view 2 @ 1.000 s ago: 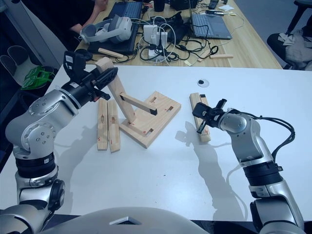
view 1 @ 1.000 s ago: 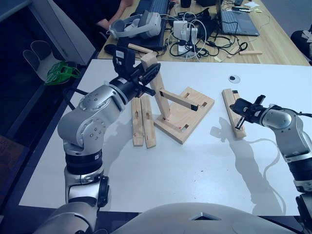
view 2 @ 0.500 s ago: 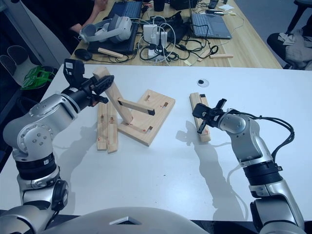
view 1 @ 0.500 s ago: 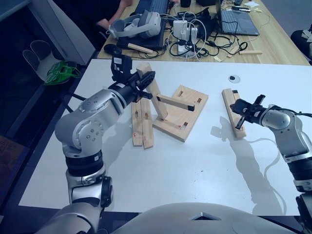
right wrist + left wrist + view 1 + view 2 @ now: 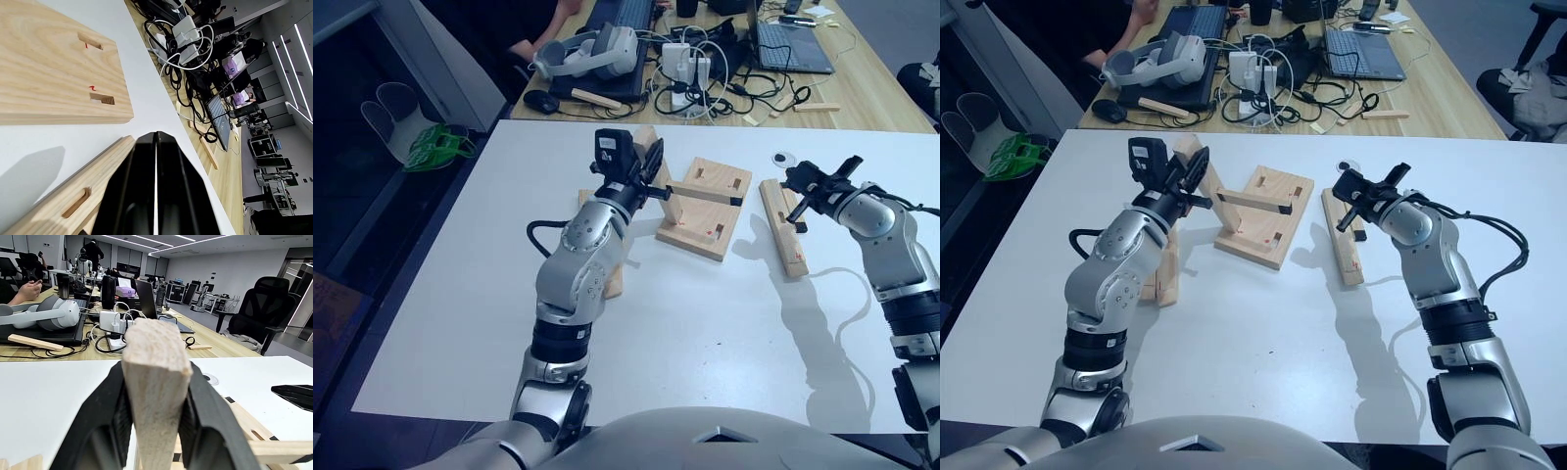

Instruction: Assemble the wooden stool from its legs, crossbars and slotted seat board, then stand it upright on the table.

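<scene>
Left eye view: the left gripper [image 5: 644, 166] clamps a leg [image 5: 668, 201], crossbar [image 5: 705, 193] attached, apparently seating it in the seat board [image 5: 710, 220] on the table [image 5: 705, 323]. Left wrist view: jaws pinch that leg. Right wrist view: the right gripper [image 5: 155, 147], jaws closed and empty, is above a loose leg [image 5: 83, 205] beside the seat board.

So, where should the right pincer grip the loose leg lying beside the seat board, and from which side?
At its middle, across the narrow width, straight from above. The loose leg lies flat on the table, a crossbar against its right long edge; the seat board is apart. The right pincer, shut, must open first.
</scene>
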Controlling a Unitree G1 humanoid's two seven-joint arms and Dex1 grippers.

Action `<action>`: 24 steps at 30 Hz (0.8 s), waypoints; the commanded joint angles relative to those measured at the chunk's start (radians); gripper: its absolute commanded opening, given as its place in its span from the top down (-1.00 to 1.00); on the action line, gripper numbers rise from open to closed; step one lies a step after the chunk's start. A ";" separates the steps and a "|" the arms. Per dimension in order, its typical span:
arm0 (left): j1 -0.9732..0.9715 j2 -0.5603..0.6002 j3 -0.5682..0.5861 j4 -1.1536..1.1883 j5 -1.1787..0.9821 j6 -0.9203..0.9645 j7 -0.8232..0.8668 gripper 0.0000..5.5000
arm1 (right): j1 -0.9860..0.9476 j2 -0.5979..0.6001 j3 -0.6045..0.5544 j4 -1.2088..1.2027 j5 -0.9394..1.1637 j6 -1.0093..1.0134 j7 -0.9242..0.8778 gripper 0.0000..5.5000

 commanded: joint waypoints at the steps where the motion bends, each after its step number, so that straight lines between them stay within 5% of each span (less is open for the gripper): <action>1: 0.017 0.021 -0.030 0.000 0.037 0.051 -0.024 0.63 | 0.003 0.006 -0.009 0.009 -0.005 -0.015 -0.018 1.00; 4: -0.001 0.026 -0.042 -0.033 0.041 0.076 -0.045 0.63 | 0.010 0.019 -0.003 0.010 -0.004 -0.015 -0.031 1.00; 12: -0.042 -0.027 0.023 -0.086 0.052 -0.009 -0.028 0.13 | 0.058 0.080 -0.003 0.027 -0.002 -0.023 -0.094 1.00; 18: -0.176 0.065 0.113 -0.163 0.131 -0.076 -0.023 -0.24 | 0.047 0.129 -0.098 0.089 0.022 -0.034 -0.249 1.00; 24: -0.101 0.211 0.382 -0.063 0.091 0.433 0.006 -0.55 | 0.084 0.130 -0.116 0.056 0.025 -0.024 -0.275 1.00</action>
